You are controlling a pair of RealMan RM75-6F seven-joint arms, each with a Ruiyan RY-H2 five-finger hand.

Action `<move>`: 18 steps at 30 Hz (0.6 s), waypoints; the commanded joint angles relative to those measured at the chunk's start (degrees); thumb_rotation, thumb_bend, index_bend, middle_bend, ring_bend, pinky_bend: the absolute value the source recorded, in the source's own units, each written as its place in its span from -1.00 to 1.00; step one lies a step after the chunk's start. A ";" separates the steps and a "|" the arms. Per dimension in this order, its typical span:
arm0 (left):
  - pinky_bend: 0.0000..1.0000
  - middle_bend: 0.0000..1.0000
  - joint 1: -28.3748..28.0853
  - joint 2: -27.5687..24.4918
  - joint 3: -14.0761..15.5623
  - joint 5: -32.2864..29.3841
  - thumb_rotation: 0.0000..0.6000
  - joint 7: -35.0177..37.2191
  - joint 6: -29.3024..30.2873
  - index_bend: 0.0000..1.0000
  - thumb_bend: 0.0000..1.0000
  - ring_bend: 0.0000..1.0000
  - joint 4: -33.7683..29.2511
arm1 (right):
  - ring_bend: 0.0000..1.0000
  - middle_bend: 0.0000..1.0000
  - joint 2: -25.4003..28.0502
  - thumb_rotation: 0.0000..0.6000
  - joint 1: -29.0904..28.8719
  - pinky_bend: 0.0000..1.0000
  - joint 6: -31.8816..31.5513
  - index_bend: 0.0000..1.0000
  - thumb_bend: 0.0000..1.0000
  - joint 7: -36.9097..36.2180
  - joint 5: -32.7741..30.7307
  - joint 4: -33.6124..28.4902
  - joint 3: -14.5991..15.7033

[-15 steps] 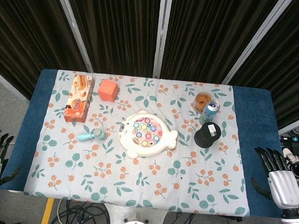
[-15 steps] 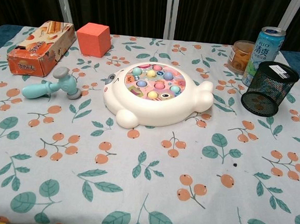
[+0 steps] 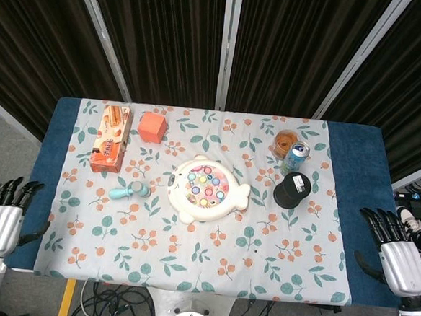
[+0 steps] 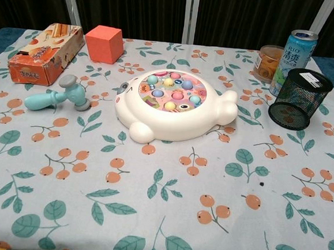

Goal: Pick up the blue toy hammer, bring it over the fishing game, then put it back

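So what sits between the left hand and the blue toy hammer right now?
Nothing but bare leaf-and-fruit tablecloth: the head view shows the left hand off the table's edge, open, with the blue toy hammer lying untouched further in.

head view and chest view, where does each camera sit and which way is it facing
Head view: high above the near table edge, looking down on the whole table; left hand and right hand show at the bottom corners, fingers apart, holding nothing.
Chest view: low at the near edge, looking across the cloth toward the curtain; no hands show.
Shared: blue toy hammer, fishing game, mesh cup.
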State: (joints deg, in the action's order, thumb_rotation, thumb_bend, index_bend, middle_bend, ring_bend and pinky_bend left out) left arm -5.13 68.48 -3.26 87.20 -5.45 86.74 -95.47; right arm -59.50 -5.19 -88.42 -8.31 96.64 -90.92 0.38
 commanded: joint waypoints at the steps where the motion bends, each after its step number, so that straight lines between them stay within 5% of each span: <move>1: -0.70 -0.52 -6.43 0.58 -3.36 -0.35 1.00 3.31 -7.55 -0.47 -0.53 -0.74 -0.34 | -1.00 -0.82 0.61 1.00 -0.12 -1.00 -0.41 -1.00 -0.48 0.44 0.45 -0.41 -0.17; 9: -0.59 -0.47 -20.71 4.70 -9.61 -12.08 1.00 3.45 -28.05 -0.41 -0.52 -0.67 3.64 | -1.00 -0.81 2.38 1.00 -0.52 -1.00 -0.68 -1.00 -0.48 2.06 0.68 -2.25 -0.81; 18: -0.52 -0.45 -27.33 12.35 -10.70 -24.03 1.00 -3.72 -34.96 -0.41 -0.52 -0.64 9.74 | -1.00 -0.81 3.07 1.00 -0.16 -1.00 -1.14 -1.00 -0.48 2.26 -0.32 -2.66 -1.26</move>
State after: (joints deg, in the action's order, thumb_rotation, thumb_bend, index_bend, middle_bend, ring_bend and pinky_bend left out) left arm -31.03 79.25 -13.66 65.03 -7.52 53.20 -87.16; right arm -56.44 -5.35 -89.56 -6.05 96.32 -93.58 -0.88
